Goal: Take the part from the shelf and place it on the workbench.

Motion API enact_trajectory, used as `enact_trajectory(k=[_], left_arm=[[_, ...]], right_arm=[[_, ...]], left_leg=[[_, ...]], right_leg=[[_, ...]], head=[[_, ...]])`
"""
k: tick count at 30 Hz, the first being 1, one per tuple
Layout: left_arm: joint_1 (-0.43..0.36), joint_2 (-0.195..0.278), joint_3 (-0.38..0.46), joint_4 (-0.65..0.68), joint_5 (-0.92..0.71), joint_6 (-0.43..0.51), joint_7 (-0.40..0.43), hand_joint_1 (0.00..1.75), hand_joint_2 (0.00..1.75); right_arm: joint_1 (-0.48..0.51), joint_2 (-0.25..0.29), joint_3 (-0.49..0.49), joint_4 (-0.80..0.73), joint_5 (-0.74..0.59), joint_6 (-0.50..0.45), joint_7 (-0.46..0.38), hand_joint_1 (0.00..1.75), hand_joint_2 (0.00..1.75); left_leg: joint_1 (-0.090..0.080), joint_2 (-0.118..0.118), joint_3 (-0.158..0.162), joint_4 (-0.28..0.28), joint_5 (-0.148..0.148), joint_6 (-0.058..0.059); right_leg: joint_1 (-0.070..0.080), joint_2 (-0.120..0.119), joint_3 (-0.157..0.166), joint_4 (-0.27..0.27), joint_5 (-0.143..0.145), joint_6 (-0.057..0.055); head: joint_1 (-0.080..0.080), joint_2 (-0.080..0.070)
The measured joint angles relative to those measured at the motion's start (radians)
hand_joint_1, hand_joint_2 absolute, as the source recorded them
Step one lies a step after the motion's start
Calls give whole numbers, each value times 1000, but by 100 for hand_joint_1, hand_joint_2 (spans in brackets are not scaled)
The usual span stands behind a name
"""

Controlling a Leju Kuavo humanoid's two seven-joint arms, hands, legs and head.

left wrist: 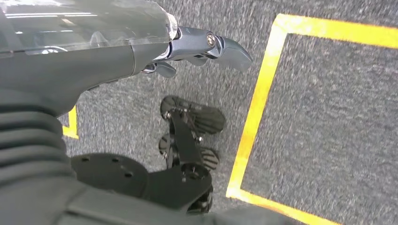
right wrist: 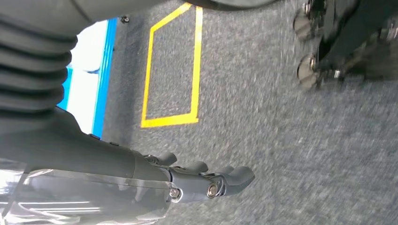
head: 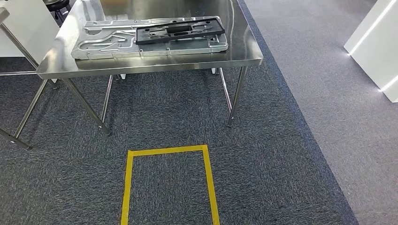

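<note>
Left hand [left wrist: 206,47] and right hand [right wrist: 206,180] hang over carpet — fingers loosely extended, holding nothing; black part [head: 179,30] lies on silver plate [head: 150,40] atop counter [head: 155,63].

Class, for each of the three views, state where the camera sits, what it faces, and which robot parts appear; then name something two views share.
Head view: high on the body, facing down at the steel workbench carrying a black flat part.
Left wrist view: behind the hanging left hand, facing grey carpet.
Right wrist view: behind the hanging right hand, facing carpet.
Shared: yellow tape rectangle.
</note>
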Motion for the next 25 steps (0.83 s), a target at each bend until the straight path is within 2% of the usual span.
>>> enact_trajectory(k=[2,4,7,11,14,15,18,25], left_arm=[[-2,0,0,0,1,0,0,0,175],[-3,1,1,0,4,0,0,0,175],[-1,2,-5,0,14,2,2,0,175],[10,6,-66,0,61,8,16,0,175],[20,9,-120,-2,105,14,28,0,44],[24,11,-140,-2,120,15,32,0,0],[35,14,-198,-8,165,19,45,0,0],[57,20,-327,-23,266,26,74,0,0]], right_arm=[[-2,0,-2,0,-3,4,0,0,87],[-5,0,-5,0,-7,6,-7,0,175],[-4,0,0,0,-20,5,-13,0,175],[6,-4,49,-6,-83,2,-19,0,175],[14,-8,96,-12,-139,3,-23,0,175],[18,-9,114,-14,-158,3,-24,0,131],[27,-14,167,-21,-215,7,-25,0,0],[48,-25,285,-39,-343,15,-28,0,0]], left_leg=[[0,0,0,-1,1,-2],[0,0,0,-1,2,-4],[0,0,0,-2,4,-7],[0,0,0,-2,6,-9],[0,0,0,-1,6,-9],[0,0,0,-1,6,-9],[0,0,0,-1,6,-9],[0,0,-1,-1,6,-8]], right_leg=[[0,0,-1,2,0,-3],[0,0,-1,3,0,-5],[0,0,-2,4,1,-7],[0,0,-2,5,2,-8],[0,0,-2,5,3,-8],[-1,0,-1,5,3,-7],[-2,0,-2,5,4,-6],[-4,0,-2,5,5,-5]], head=[[0,0],[0,0],[0,0],[0,0],[0,0],[0,0],[0,0],[0,0]])
